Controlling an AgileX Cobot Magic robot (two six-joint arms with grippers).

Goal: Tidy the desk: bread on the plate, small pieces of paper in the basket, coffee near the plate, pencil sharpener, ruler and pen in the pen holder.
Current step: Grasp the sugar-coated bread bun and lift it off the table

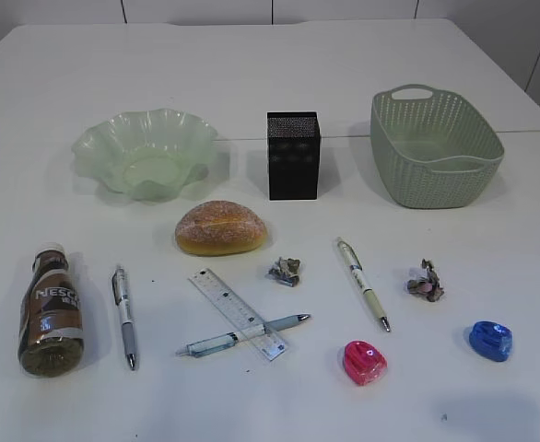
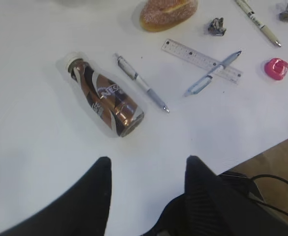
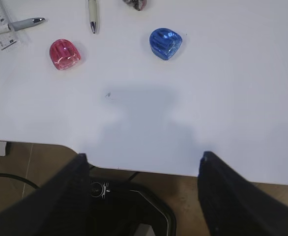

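The left end effector stands partly open and holds nothing, raised above the counter near the coffee bottle, which lies on its side. The right end effector is opened wider, also empty, above the counter edge, with the blue sharpener and pink sharpener ahead. Only the exterior view shows the plate, pen holder and basket; neither arm appears there. The bread lies just before the plate.
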